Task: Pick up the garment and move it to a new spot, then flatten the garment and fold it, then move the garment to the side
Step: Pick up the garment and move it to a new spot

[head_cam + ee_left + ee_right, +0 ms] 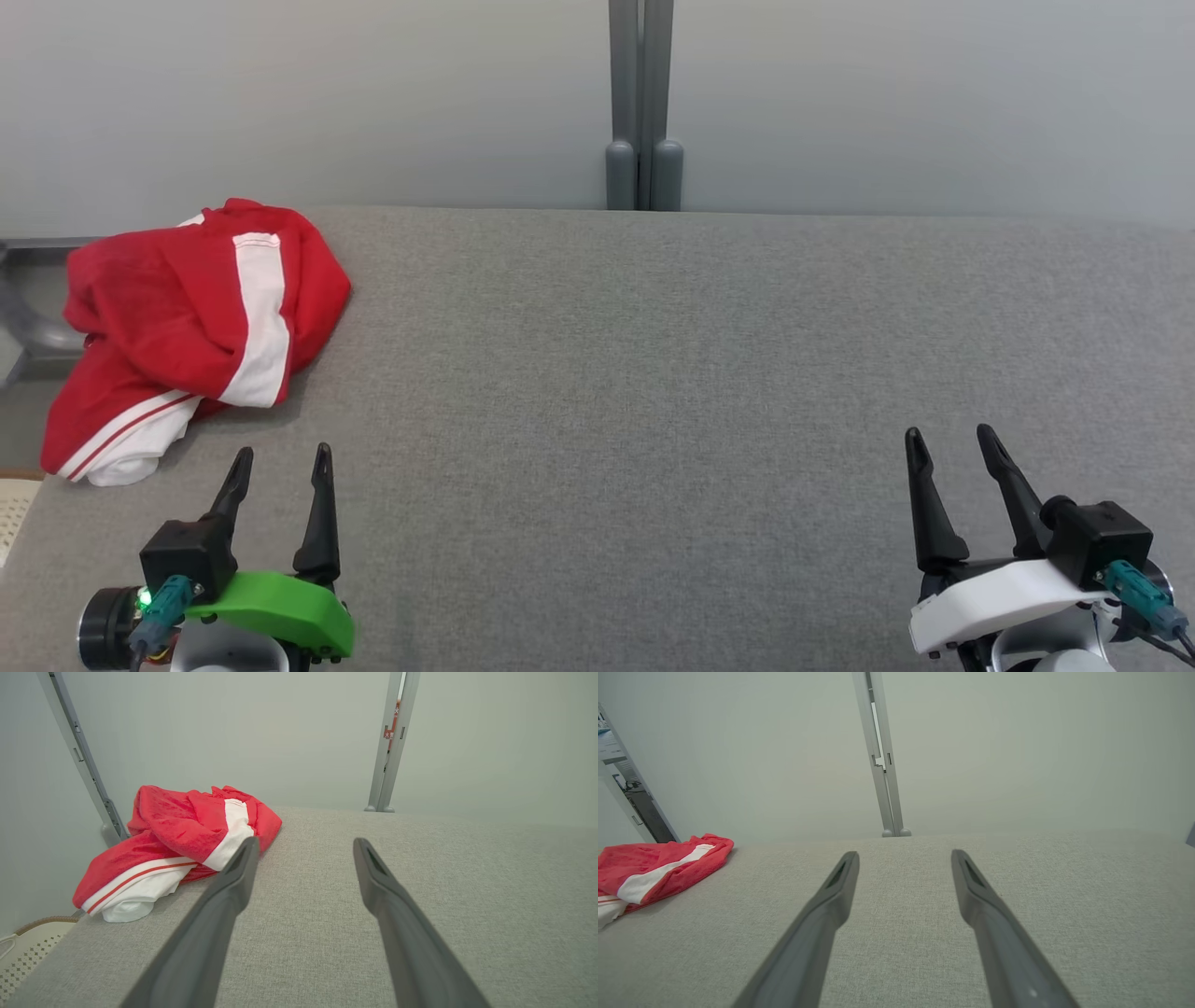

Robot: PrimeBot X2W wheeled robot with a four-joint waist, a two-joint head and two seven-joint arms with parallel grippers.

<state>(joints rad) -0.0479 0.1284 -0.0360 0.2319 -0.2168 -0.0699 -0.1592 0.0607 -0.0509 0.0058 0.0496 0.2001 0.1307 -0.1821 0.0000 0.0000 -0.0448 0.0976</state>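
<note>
So the garment [187, 327] — red with white stripes — is sitting in a crumpled heap at the upper left of the head view. It's right at the left edge of the grey fabric worktop [653, 373], and its lower end looks like it spills a bit over that edge.

The left claw [283, 455] is at the lower left of the frame, fingers spread wide with nothing between them. It's just below the heap but not touching it. The right claw [950, 434] is at the lower right, also wide and empty, well apart from the garment.

In the left wrist view the heap lies left of centre, past the tip of one finger. A grey post [642, 103] stands at the top centre behind the worktop, against a pale wall.
</note>
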